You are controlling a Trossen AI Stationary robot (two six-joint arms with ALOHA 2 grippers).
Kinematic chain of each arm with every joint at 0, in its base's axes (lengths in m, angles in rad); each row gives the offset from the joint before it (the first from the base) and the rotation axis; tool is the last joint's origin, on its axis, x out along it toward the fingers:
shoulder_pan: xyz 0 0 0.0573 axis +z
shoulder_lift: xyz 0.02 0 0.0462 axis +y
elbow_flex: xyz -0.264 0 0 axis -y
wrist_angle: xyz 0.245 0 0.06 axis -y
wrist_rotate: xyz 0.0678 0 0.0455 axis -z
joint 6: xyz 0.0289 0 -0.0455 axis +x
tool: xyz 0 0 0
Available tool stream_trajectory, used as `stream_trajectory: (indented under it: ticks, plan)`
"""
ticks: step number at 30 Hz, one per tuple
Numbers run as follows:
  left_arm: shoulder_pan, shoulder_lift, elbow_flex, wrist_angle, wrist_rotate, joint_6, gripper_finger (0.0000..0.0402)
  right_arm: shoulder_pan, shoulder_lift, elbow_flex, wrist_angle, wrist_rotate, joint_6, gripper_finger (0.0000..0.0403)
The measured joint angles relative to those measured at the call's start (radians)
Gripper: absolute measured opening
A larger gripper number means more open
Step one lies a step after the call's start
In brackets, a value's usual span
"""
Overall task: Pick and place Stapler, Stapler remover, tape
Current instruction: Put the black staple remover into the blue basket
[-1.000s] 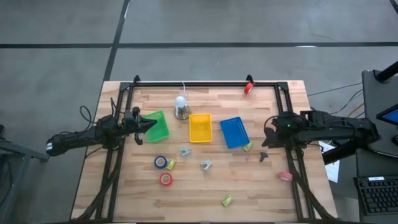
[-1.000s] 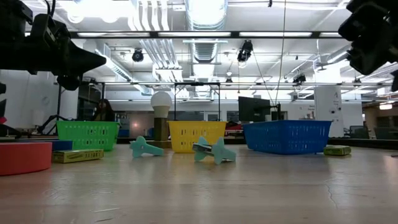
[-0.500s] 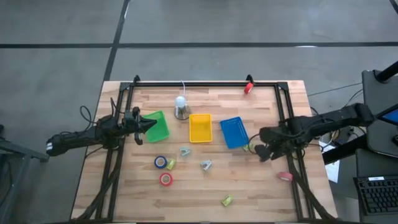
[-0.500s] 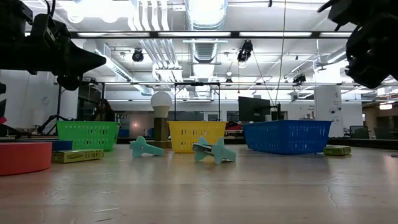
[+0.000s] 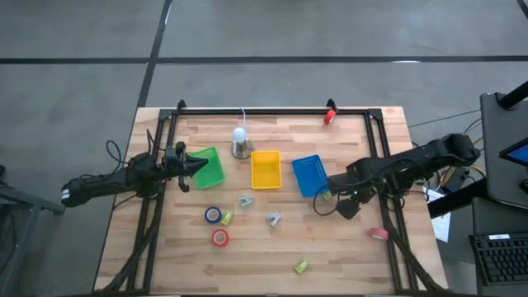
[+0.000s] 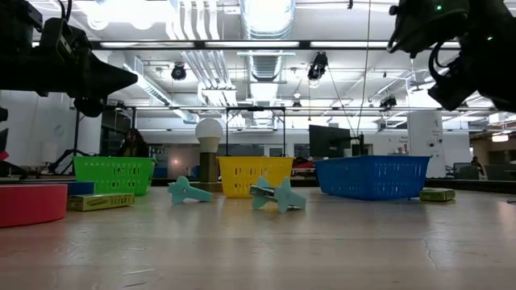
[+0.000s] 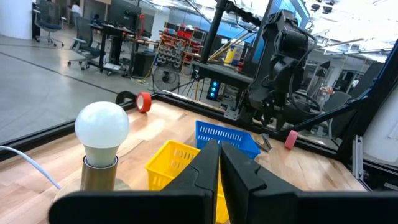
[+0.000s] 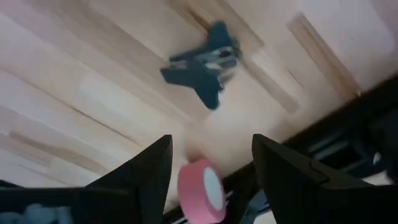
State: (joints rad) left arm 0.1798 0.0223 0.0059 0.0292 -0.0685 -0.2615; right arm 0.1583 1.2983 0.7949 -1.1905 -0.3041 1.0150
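Fingers of the right gripper (image 8: 208,177) stand spread and empty above the dark staple remover (image 8: 202,62) and pink tape (image 8: 201,199) near the table's right edge; reaching looks underway, descent next. Left gripper (image 7: 219,163) waits pressed together by the green tray (image 5: 210,167).

A dark staple remover (image 8: 203,67) lies on the light wooden table (image 8: 93,106) in the upper middle of the frame, its jaws spread into a winged shape. Below it, near the bottom centre, a pink tape roll (image 8: 202,190) sits at the table's edge. The right gripper (image 8: 214,169) frames that roll, its two dark fingers (image 8: 148,174) spread wide apart at the bottom of the frame.
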Motion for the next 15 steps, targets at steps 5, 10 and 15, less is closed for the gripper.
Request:
stream_trajectory:
  ticks: [5, 10, 15]
  plan:
    - [0.0, 0.0, 0.0, 0.0, 0.0, 0.0, 0.0019, 0.009, 0.064, 0.002, 0.038, 0.001, -0.074, 0.0211]
    - [0.0, 0.0, 0.0, 0.0, 0.0, 0.0, 0.0019, 0.032, 0.119, 0.001, 0.054, 0.02, -0.115, 0.0202]
    - [0.0, 0.0, 0.0, 0.0, 0.0, 0.0, 0.0019, 0.036, 0.156, 0.001, 0.063, 0.028, -0.142, 0.0188]
